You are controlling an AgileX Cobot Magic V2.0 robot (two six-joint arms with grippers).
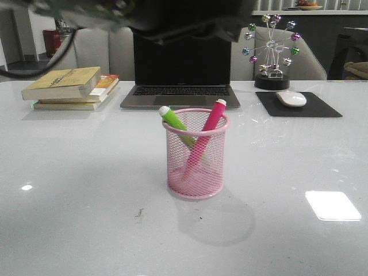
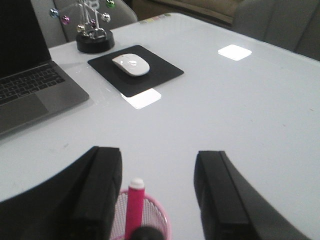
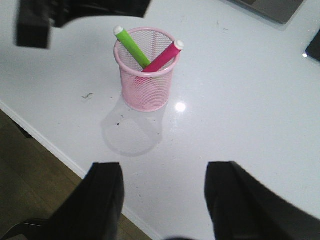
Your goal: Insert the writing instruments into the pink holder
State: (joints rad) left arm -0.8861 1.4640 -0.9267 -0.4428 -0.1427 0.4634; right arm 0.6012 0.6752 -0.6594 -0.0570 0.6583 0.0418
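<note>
Pink wire-mesh cylindrical pen cup (image 1: pixel 196 154) holds lime-green marker (image 1: pixel 175 123) & magenta marker (image 1: pixel 208 130), crossed, whitish ends above rolled rim. Left gripper (image 2: pixel 157 195) just above cup, right gripper (image 3: pixel 164 200) well apart from it; both w/ jaws spread, empty.

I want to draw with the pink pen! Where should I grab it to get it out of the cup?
Pinch the pink pen near its white top, coming from above. Only that end pokes over the pink holder rim; it leans right, crossing the green pen.

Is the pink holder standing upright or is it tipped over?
Upright. The pink holder stands on its base on the table, rim up, with the green pen and pink pen leaning inside.
</note>
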